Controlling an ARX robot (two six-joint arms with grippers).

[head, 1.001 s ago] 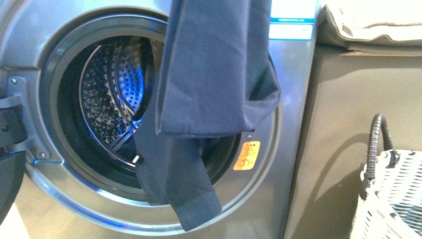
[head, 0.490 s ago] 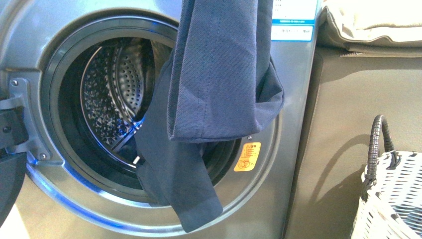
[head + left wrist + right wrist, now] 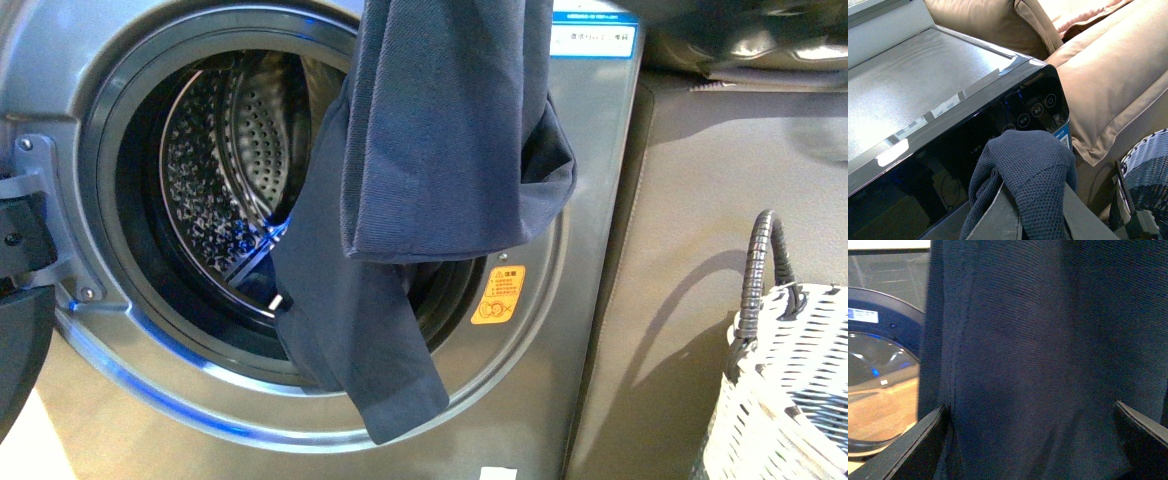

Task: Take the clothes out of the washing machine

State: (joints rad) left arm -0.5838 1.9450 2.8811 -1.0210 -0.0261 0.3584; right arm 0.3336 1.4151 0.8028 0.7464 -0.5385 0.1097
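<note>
The clothes [image 3: 440, 130] hang in front of the washing machine [image 3: 590, 300], and their lowest fold droops across the lower rim of the drum [image 3: 215, 170] mouth. The lift probably needs to go higher so that this tail clears the rim without snagging, before swinging to the basket [image 3: 790, 380]. The left gripper [image 3: 1038, 192] has its jaws pinched narrowly on a bunch of the fabric. The right gripper [image 3: 1029, 407] has its jaws wide apart with cloth hanging between them; whether the cloth touches them cannot be told.

**Camera layout**

My front camera faces the washing machine [image 3: 585, 350] head-on, close up. Left wrist looks down over its control panel [image 3: 1034, 109] from above. Right wrist sits almost against the navy garment [image 3: 1038, 365], which all three views share.
</note>
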